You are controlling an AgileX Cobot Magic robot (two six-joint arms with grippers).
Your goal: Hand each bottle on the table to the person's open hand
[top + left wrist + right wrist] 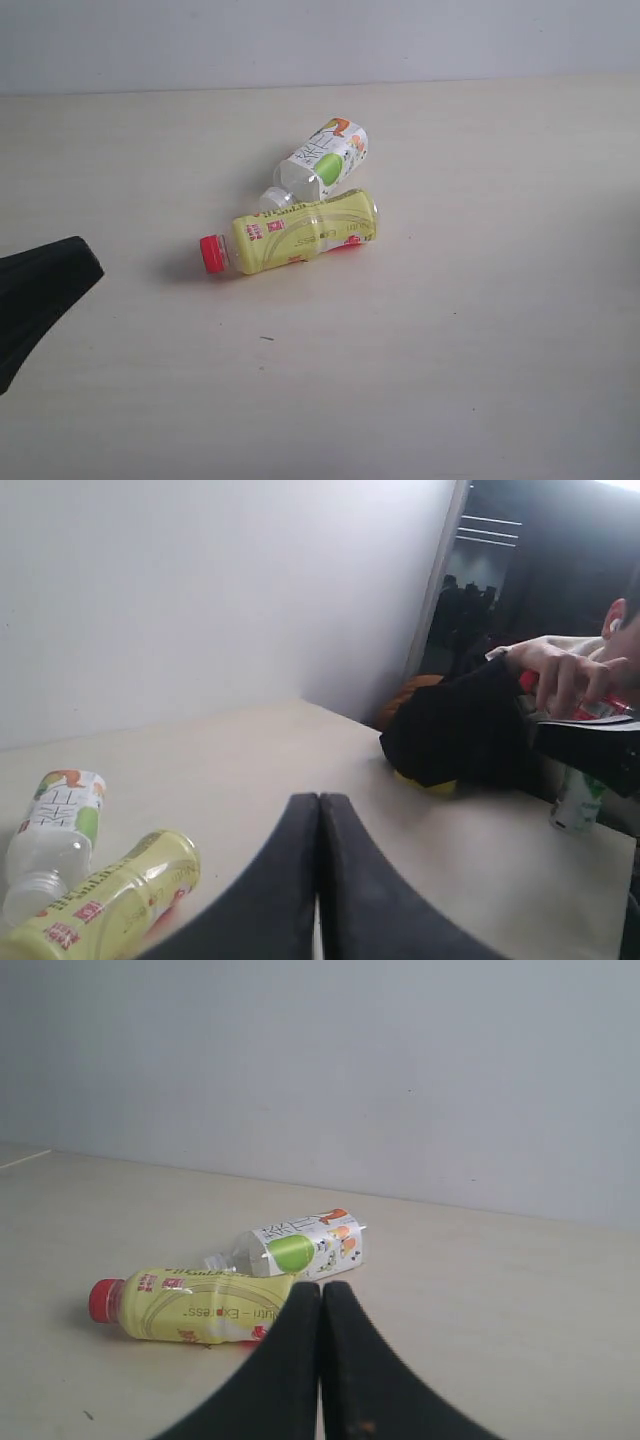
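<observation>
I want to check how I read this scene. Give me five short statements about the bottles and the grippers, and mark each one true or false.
1. The yellow-labelled bottle lies on its side on the table. True.
2. Its cap is white. False: the cap is red.
3. The green-and-white-labelled bottle stands upright. False: it lies on its side beside the yellow-labelled bottle.
4. The left gripper and the right gripper are both shut. True.
5. The right gripper holds a bottle. False: it is shut on nothing, and both bottles lie apart from it.
</observation>
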